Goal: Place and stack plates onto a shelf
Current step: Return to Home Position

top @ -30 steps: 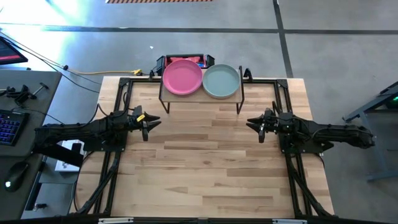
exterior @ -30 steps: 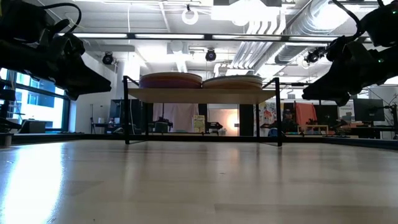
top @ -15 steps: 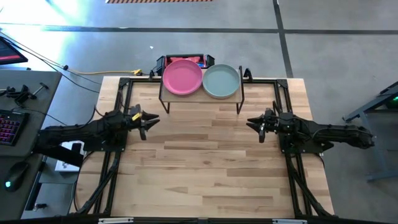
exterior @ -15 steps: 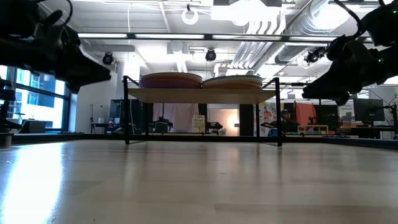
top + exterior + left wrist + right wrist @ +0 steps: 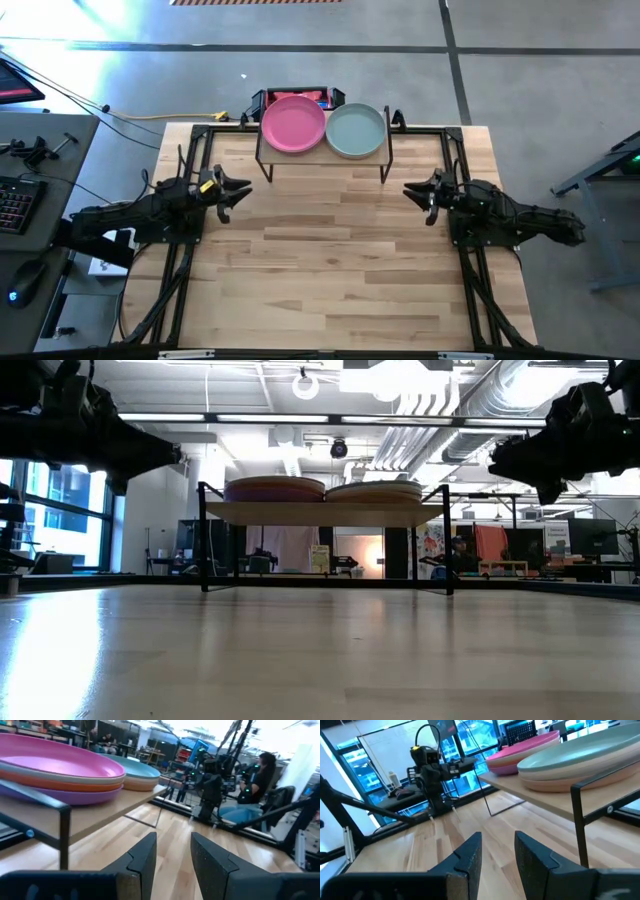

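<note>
The shelf stands at the middle of the table's far edge on black legs. Two stacks of plates rest on its wooden top: a pink-topped stack on the left and a teal-topped stack on the right. The left wrist view shows the pink stack with grey, orange and purple plates under it, and the teal stack beyond. My left gripper hovers open over the table left of the shelf. My right gripper hovers open to its right. Both hold nothing.
Bare wooden tabletop spreads in front of the shelf. Black frame rails run along the table's left and right sides. A black and red box sits behind the shelf. A person sits beyond the table.
Both arms have risen and drawn back. My left gripper has moved up and toward the table's left and far side. My right gripper has moved up and a little toward the right and far side. The plates and shelf have kept still.
</note>
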{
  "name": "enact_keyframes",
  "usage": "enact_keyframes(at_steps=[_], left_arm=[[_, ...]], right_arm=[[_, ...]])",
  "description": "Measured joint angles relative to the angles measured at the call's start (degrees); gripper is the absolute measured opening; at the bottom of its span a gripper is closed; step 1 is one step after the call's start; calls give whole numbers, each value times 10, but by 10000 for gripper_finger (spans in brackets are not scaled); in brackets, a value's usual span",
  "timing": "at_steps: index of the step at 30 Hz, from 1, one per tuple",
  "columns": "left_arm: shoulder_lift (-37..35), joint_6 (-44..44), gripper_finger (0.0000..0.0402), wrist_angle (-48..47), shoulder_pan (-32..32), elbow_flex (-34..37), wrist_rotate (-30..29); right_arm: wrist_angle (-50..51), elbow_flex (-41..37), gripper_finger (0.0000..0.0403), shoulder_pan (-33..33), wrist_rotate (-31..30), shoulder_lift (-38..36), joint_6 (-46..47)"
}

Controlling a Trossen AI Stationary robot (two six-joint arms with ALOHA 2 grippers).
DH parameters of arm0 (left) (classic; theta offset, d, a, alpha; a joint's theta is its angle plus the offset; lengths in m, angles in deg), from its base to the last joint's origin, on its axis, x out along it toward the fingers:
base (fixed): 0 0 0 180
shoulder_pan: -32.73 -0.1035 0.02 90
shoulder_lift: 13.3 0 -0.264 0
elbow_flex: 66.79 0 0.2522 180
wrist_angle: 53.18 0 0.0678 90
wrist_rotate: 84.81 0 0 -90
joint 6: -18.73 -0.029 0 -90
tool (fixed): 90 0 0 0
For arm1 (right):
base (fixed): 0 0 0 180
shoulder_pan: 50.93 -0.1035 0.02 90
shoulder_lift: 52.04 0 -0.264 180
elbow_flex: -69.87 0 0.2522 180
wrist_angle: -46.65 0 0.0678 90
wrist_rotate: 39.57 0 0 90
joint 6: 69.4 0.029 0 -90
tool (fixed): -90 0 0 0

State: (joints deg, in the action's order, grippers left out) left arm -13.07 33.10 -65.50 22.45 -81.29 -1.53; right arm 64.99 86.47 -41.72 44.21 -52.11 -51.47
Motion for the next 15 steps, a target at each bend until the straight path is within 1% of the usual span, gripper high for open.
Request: enact_keyframes(at_steps=[8, 15], left_arm=[[0, 0, 110, 2, 59, 0, 1], [0, 0, 110, 2, 71, 0, 1]], right_arm=[[-2, 0, 99, 0, 0, 1, 0], [-1, 0, 99, 0, 0, 4, 0]])
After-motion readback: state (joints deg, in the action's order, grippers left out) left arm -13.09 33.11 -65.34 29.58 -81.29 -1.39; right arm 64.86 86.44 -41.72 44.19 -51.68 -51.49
